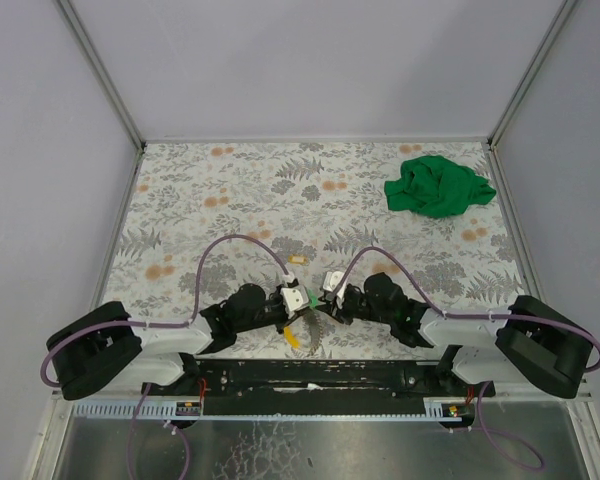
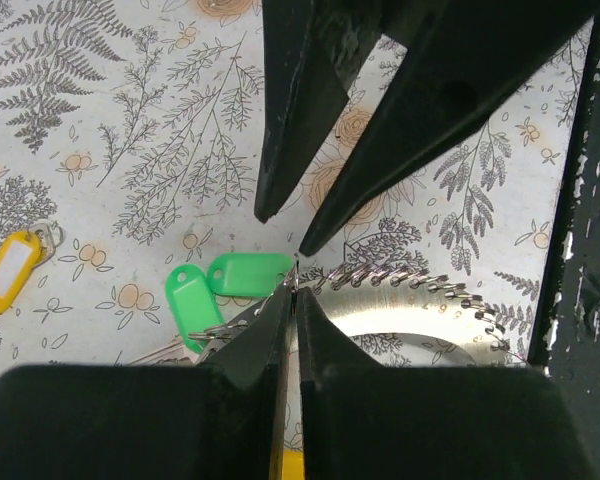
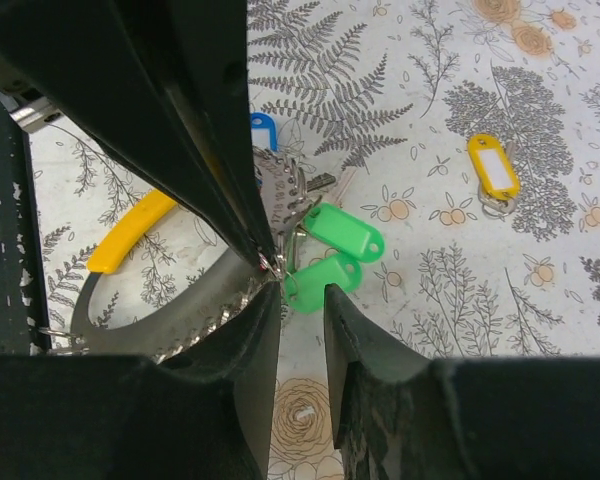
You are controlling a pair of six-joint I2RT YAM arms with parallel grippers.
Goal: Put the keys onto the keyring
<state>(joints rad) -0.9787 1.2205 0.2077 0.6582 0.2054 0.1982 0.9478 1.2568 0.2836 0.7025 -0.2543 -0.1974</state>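
Observation:
The keyring (image 2: 420,300) is a silvery band edged with small wire loops; it also shows in the right wrist view (image 3: 160,320) with a yellow tag (image 3: 130,232) and a blue tag (image 3: 263,125). My left gripper (image 2: 296,290) is shut on thin wire at the keyring's edge. Two green-tagged keys (image 2: 248,272) lie right beside that pinch, their small rings under my left finger. My right gripper (image 3: 302,292) is open, one finger against the keyring's edge, the green tags (image 3: 322,280) just past its tips. A yellow-tagged key (image 3: 493,165) lies apart on the table.
In the top view both grippers (image 1: 312,298) meet near the table's front edge, the keyring (image 1: 305,325) below them. The yellow-tagged key (image 1: 296,260) lies just beyond. A green cloth (image 1: 438,185) sits at the far right. A black rail (image 1: 310,375) runs along the front.

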